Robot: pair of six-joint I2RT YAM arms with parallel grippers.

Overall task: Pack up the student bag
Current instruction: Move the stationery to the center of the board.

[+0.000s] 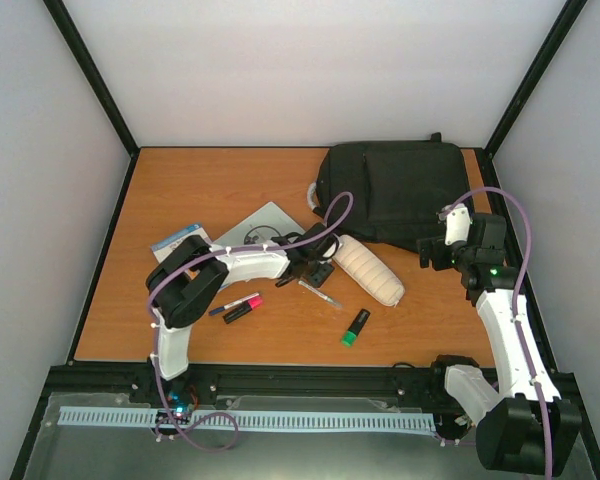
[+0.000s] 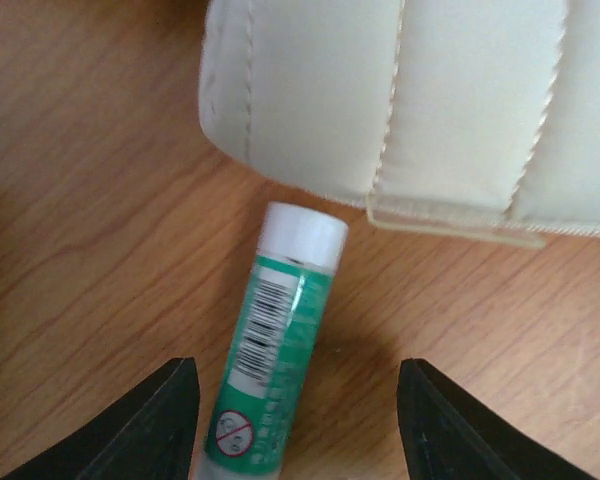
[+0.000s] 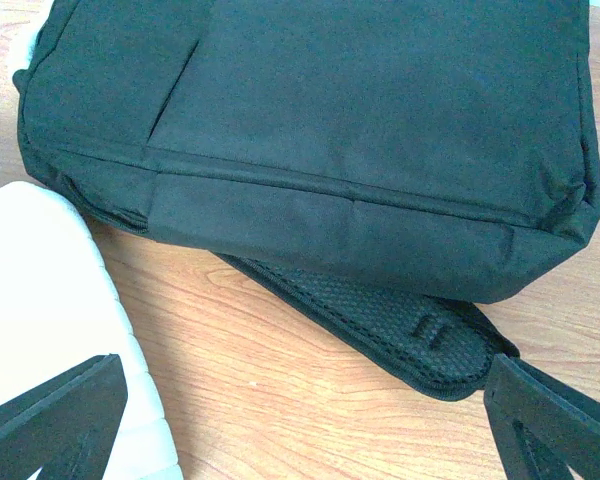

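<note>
Orange-brown tabletop (image 1: 210,190), pale walls (image 1: 310,70) on three sides, and on the wood the student bag (image 1: 395,190) lies flat just ahead of the right gripper (image 3: 302,410), whose jaws stand wide with nothing between them. To my eye the bag is soft and floppy: black fabric that would sag and fold rather than lift as one piece, likely light while unfilled. A pinch on its flat panel would probably slip. The mesh-padded strap (image 3: 400,320) poking out from under its near edge, straight ahead of those jaws, or the pale top loop (image 1: 312,197) farther to their left, looks the surer hold. Left of that gripper sits a cream padded pouch (image 1: 370,270). The left gripper (image 2: 298,400) hangs partly open astride a green glue stick (image 2: 280,340), not clamped, with the pouch just beyond.
</note>
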